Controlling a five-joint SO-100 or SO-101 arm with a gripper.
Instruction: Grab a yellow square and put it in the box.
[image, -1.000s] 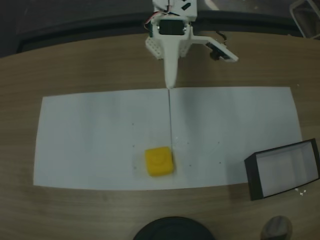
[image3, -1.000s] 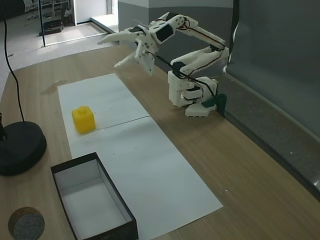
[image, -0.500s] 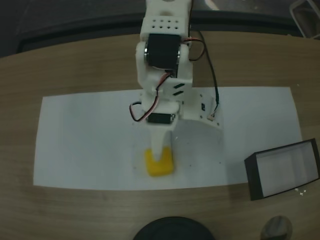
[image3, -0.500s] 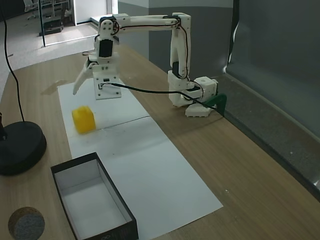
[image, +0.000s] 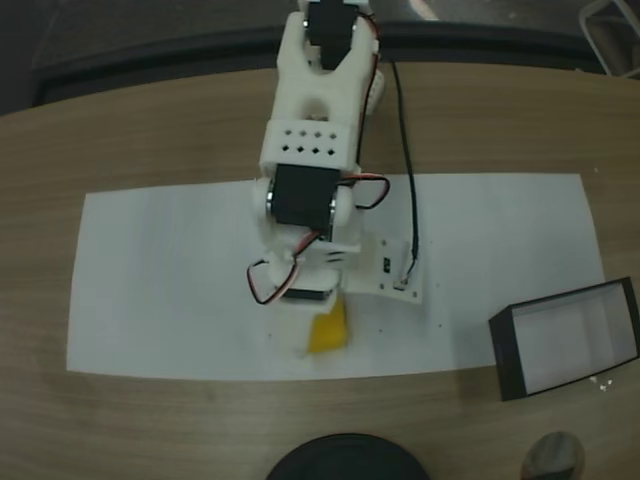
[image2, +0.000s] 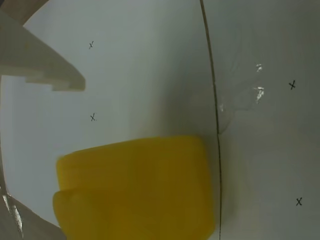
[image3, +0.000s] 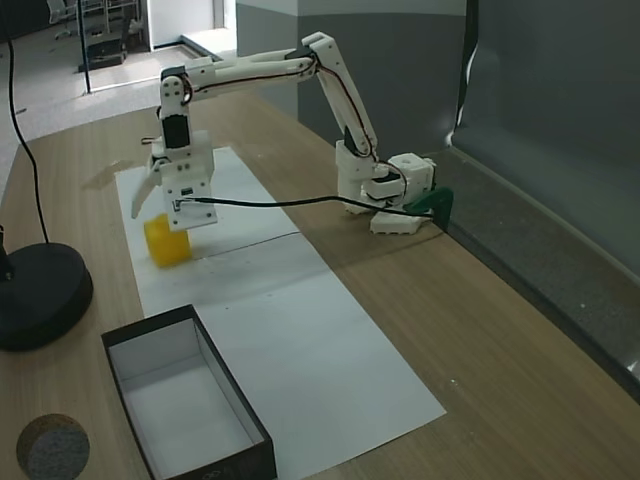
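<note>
The gripper (image3: 152, 208) is hanging with its jaws spread wide, just above the yellow square (image3: 166, 241) without closing on it; in the wrist view one white finger (image2: 42, 62) is standing apart from the block. The yellow square (image: 329, 329) is sitting on the white paper sheet (image3: 290, 330), near its long edge. The box (image3: 184, 405) is resting open-topped just beside the same sheet, well apart from the yellow square.

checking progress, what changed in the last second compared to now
The arm reached out from its base and came down over the yellow block; the gripper now hangs open just above it, not yet closed. The block, box and paper stayed put.
</note>
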